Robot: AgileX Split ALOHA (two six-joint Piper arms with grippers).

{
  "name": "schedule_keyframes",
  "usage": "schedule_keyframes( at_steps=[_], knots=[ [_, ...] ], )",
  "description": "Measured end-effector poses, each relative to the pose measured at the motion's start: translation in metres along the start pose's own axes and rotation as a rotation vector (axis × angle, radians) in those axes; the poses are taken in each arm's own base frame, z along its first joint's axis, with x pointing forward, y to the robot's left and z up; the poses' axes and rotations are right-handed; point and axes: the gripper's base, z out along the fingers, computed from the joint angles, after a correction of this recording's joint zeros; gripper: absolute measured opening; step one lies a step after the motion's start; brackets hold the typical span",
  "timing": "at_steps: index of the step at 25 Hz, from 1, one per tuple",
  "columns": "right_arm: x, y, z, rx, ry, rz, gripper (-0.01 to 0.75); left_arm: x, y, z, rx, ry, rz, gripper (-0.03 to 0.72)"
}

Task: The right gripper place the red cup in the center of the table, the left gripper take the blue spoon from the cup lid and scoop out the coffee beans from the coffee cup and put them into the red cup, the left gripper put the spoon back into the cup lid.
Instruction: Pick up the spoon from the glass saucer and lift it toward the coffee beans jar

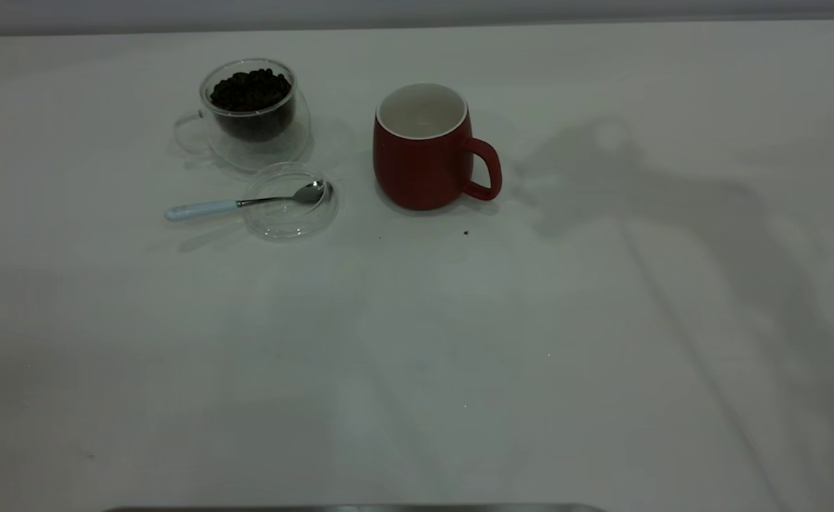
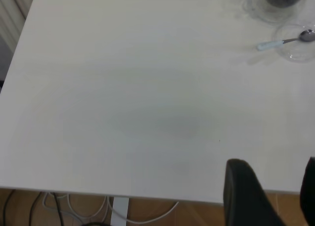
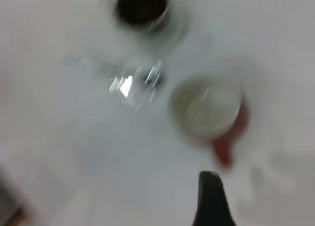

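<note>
A: Where is the red cup (image 1: pixel 422 148)?
B: Upright, mid-tabletop (image 1: pixel 417 341), handle toward the right arm; blue spoon (image 1: pixel 246 203) bridges the cup lid (image 1: pixel 290 200), handle overhanging for pickup. The left hand is part open, the right hand open.

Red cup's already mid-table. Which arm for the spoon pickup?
Probably left. The blue spoon lies across the cup lid left of the red cup, handle pointing left; the left wrist view sees it unobstructed.

The exterior view is dim and sharp; a broad arm shadow lies on the table (image 1: pixel 601 341) at right. The right wrist view is strongly blurred, with glare on the cup lid (image 3: pixel 135 85).
</note>
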Motion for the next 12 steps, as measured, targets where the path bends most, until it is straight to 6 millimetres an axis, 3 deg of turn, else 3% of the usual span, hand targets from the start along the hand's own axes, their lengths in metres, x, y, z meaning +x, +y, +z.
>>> schedule_keyframes(
  at_steps=[5, 7, 9, 12],
  knots=[
    [0.021, 0.045, -0.115, 0.235, 0.107, 0.107, 0.556, 0.000, 0.000, 0.000, 0.000, 0.000, 0.000, 0.340],
    [0.038, 0.057, -0.143, 0.340, 0.102, 0.155, 0.556, 0.000, 0.000, 0.000, 0.000, 0.000, 0.000, 0.340],
    [0.062, 0.068, -0.165, 0.422, 0.090, 0.204, 0.556, 0.000, 0.000, 0.000, 0.000, 0.000, 0.000, 0.340],
    [0.104, 0.081, -0.172, 0.473, 0.123, 0.268, 0.556, 0.000, 0.000, 0.000, 0.000, 0.000, 0.000, 0.340]
  ],
)
